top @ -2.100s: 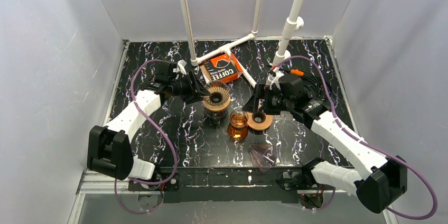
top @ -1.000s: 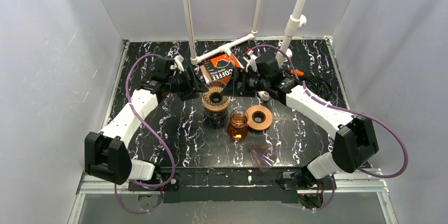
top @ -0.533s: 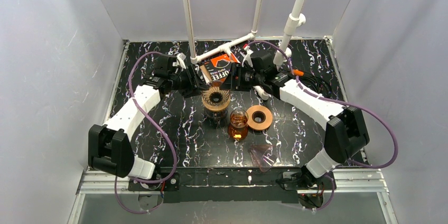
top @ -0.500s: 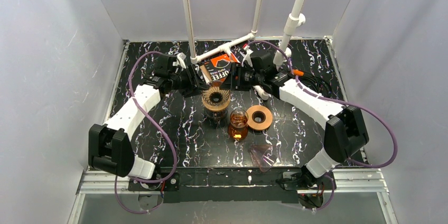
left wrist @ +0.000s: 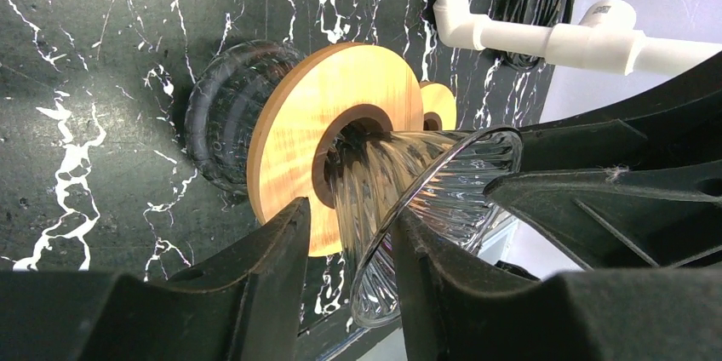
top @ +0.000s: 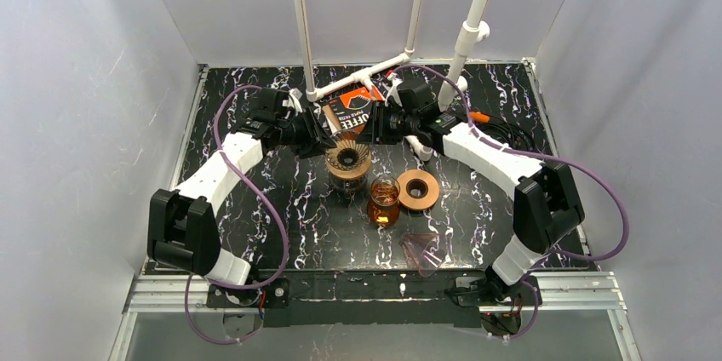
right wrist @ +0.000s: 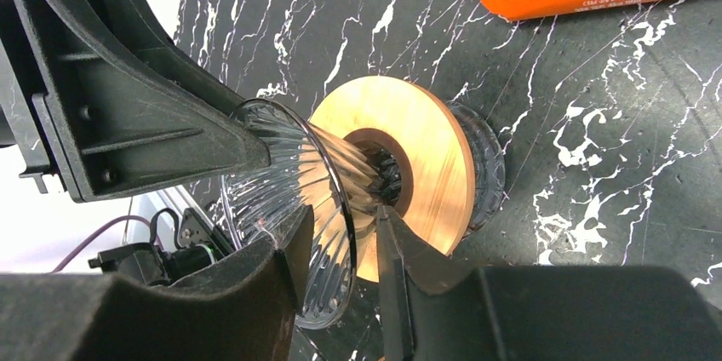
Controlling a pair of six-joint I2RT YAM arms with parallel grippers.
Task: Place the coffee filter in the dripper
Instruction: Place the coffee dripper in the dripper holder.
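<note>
The dripper [top: 347, 155], a ribbed glass cone in a wooden collar [left wrist: 340, 97], sits on a dark glass server [left wrist: 221, 114] mid-table. My left gripper [top: 322, 135] reaches it from the left, my right gripper [top: 373, 127] from the right. In the left wrist view the left gripper [left wrist: 351, 212] straddles the glass rim [left wrist: 426, 182], one finger touching it, a gap at the other. The right gripper [right wrist: 343, 214] straddles the opposite rim [right wrist: 281, 174] with small gaps on both sides. I see no loose coffee filter; an orange COFFEE filter box [top: 353, 110] lies just behind.
A second wooden ring [top: 417, 189] and an amber glass [top: 383, 201] stand right of the server. A translucent brownish cone [top: 421, 250] lies near the front edge. White pipe frames [top: 464, 46] rise at the back, close to the right arm.
My right arm swung from the loose wooden ring over to the dripper's right side. Both grippers' jaws have narrowed around the glass rim. The left gripper has stayed at the dripper's left.
</note>
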